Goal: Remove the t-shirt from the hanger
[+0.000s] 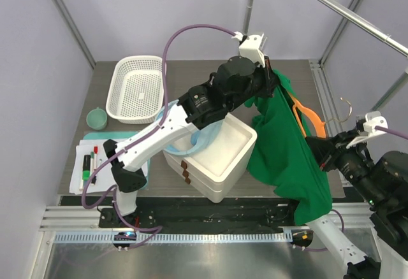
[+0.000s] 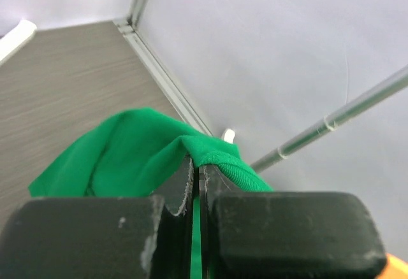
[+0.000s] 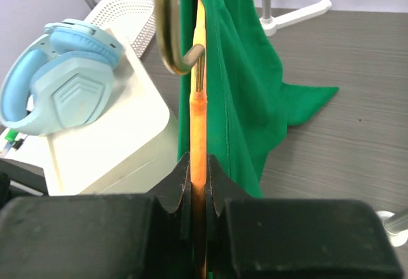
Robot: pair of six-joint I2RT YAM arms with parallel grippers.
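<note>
The green t-shirt (image 1: 287, 151) hangs in the air between the two arms, its lower part draping down past the white box. My left gripper (image 1: 275, 78) is shut on the shirt's upper edge and holds it up; in the left wrist view the cloth (image 2: 137, 155) folds over the closed fingertips (image 2: 196, 164). The orange hanger (image 1: 308, 118) sticks out of the shirt on its right side, its silver hook (image 1: 345, 110) pointing right. My right gripper (image 1: 319, 146) is shut on the hanger's orange bar (image 3: 199, 126), with the hook (image 3: 169, 24) just above.
A white foam box (image 1: 217, 155) with blue headphones (image 3: 60, 72) stands in the middle. A white basket (image 1: 135, 88) and a small teal cup (image 1: 97, 118) sit at the left, markers on a tray (image 1: 89, 164) in front. A grey rail (image 1: 338, 8) crosses the upper right.
</note>
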